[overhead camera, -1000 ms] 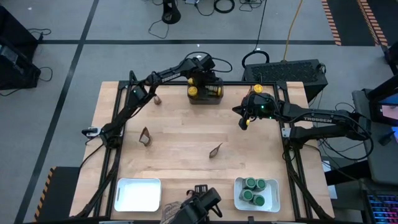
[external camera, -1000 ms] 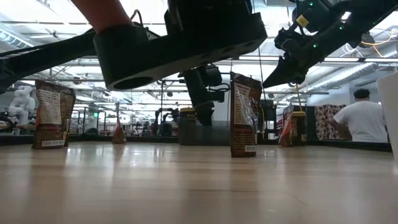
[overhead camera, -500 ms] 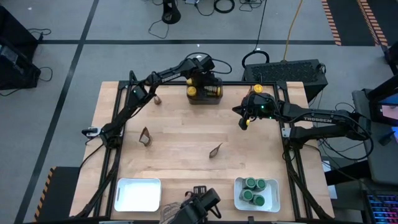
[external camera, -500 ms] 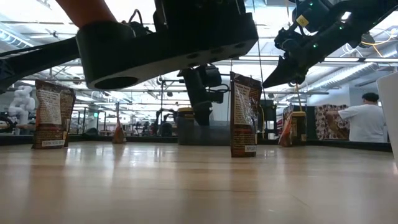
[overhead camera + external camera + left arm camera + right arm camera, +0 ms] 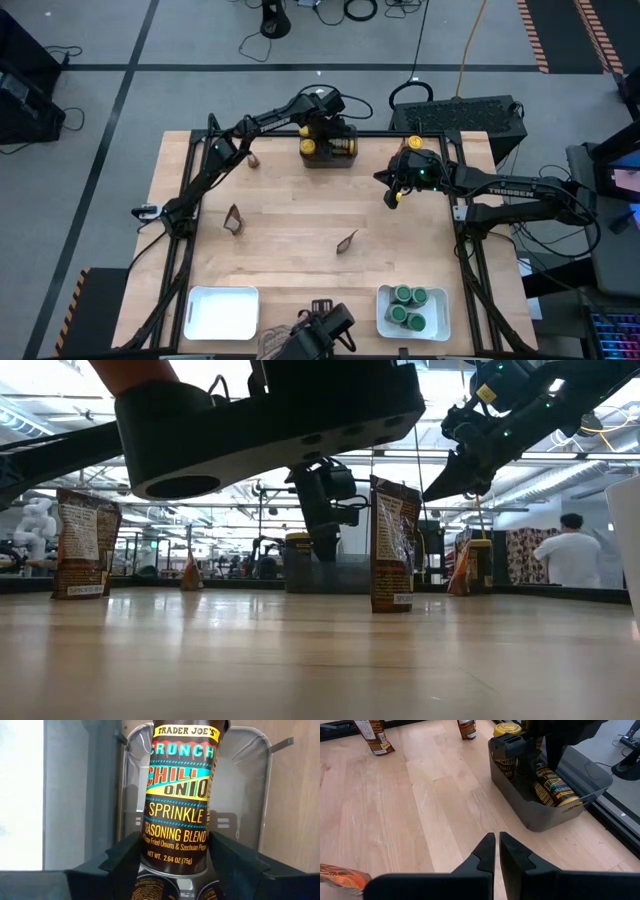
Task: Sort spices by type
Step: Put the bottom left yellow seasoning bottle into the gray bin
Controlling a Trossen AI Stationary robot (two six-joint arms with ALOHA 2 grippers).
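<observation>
While green-lidded jars fill one white tray, yellow-lidded jars occupy the grey bin.

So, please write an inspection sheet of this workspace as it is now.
Surface: pale wooden table.
Job's things: yellow-lidded jars in dark grey bin; green-lidded jars in white tray; brown packets loose on the table.
Clutter: empty white tray.
Grippers: left gripper around a chili onion jar in the bin; right gripper shut, empty.
Cables: on floor.
Surroundings: person far behind.
</observation>
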